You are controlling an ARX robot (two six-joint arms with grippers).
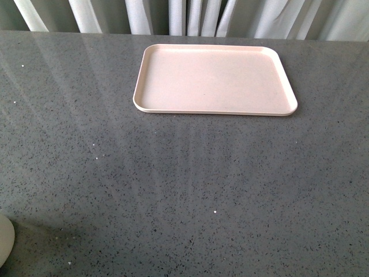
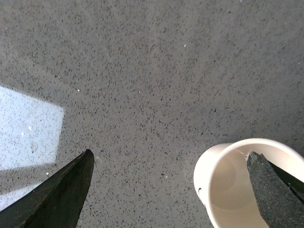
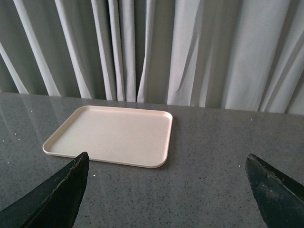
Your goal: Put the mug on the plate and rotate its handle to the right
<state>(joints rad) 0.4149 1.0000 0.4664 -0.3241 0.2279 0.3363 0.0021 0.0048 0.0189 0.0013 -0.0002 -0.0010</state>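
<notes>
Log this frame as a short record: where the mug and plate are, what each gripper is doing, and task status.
mug: upright on the grey counter, near left, off the plate
plate: far side of the counter, nothing on it
handle: not visible
left gripper: open, one finger at the mug's rim
right gripper: open, holding nothing, facing the plate
status: mug not yet placed

I see plate (image 3: 111, 135) flat on grey tabletop (image 3: 223, 142) | white curtain (image 3: 190, 47) behind | my right tool (image 3: 166, 156) spread wide above tabletop
</notes>
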